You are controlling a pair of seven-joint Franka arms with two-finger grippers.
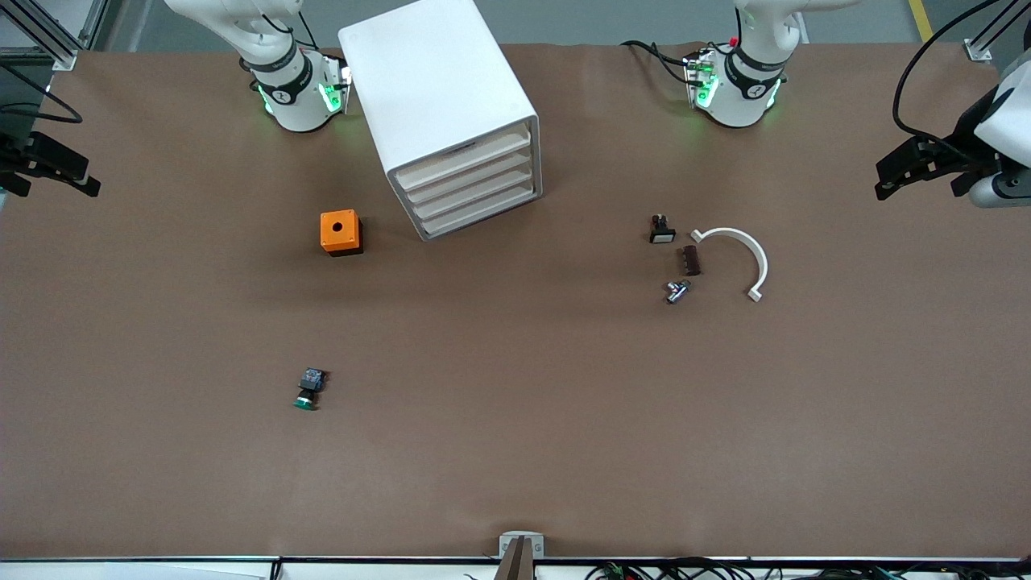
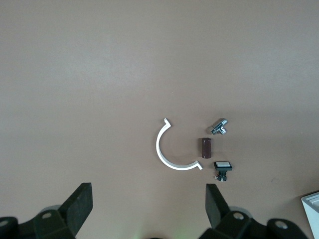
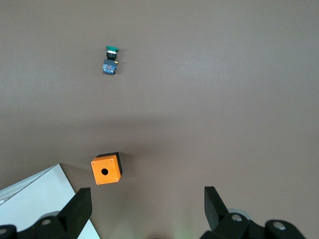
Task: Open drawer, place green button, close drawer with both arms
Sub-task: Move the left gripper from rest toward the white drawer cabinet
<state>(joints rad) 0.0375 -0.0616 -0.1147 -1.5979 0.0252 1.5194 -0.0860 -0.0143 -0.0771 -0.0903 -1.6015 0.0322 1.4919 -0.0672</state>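
Note:
The white cabinet (image 1: 439, 89) stands between the two arm bases, all of its stacked drawers shut; a lower drawer (image 1: 481, 202) shows as a pale front. The green-capped button (image 1: 309, 388) lies on its side on the brown table, nearer to the front camera than the orange box (image 1: 341, 232); the right wrist view shows the button (image 3: 110, 62) too. My right gripper (image 1: 87, 179) hangs open and high over the right arm's end of the table, nothing between its fingers (image 3: 79, 209). My left gripper (image 1: 886, 179) hangs open over the left arm's end, also empty (image 2: 149, 204).
Toward the left arm's end lie a black button with a white cap (image 1: 662, 229), a brown block (image 1: 692, 260), a small metal part (image 1: 676, 291) and a white half ring (image 1: 745, 254). The orange box (image 3: 106, 169) sits beside the cabinet (image 3: 35, 199).

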